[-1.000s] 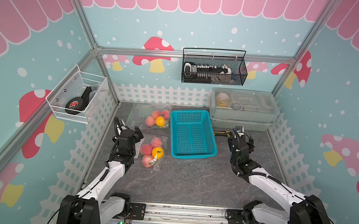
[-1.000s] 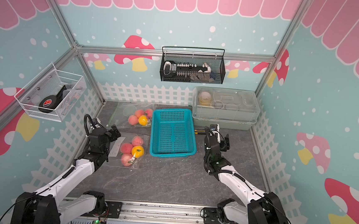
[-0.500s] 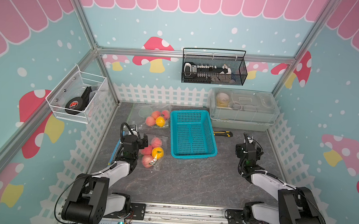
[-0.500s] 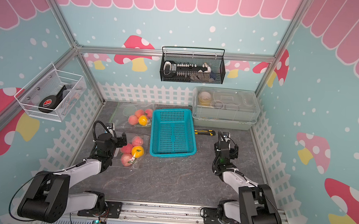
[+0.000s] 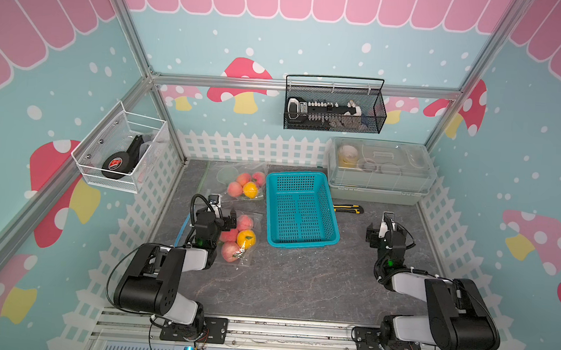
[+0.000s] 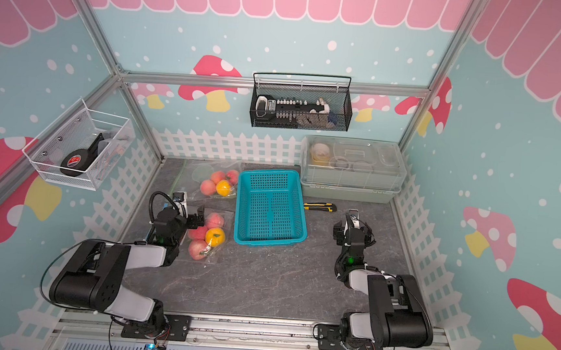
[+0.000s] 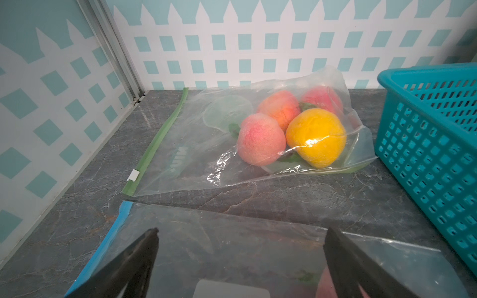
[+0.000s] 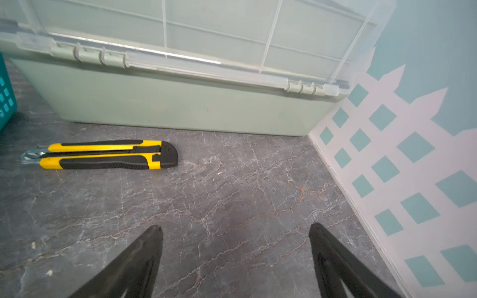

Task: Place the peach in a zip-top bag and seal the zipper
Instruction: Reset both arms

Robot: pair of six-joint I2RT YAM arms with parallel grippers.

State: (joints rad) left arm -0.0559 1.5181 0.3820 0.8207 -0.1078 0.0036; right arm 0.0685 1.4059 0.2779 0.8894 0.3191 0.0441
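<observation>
While both pincers are standing wide open, neither is holding anything. The left pincer [image 7: 241, 232] is hovering with its two black fingers [image 7: 139, 255] over one edge of a clear plastic zip-top bag with a blue zipper strip [image 7: 227, 247]; whether the fingers are touching the film cannot be told. The right pincer [image 8: 235, 228] is hanging over the bare grey marbled surface [image 8: 232, 185], well apart from both bags.

The left arm [image 5: 157, 275] is lying folded low by the front rail, its wrist pointing toward the rear fence wall. The right arm [image 5: 445, 312] is folded likewise on the opposite side, its wrist pointing at a pale green storage box with a clear lid [image 8: 180, 103]. A yellow-and-black utility knife [image 8: 103, 154] is lying on the surface just in front of that box.

In a top view, the blue-strip bag is lying flat just beside the left pincer and is enclosing three pink-orange round peaches [image 5: 244, 221] and one yellow-orange round fruit [image 5: 246, 239]. Whether its zipper is sealed cannot be told. A second clear plastic bag with a green zipper strip [image 7: 185, 154] is lying behind it, apart from it, enclosing three more peaches [image 7: 260, 139] and another yellow fruit [image 7: 316, 136]. A teal perforated plastic basket [image 5: 303, 244] is standing just beside both bags.
</observation>
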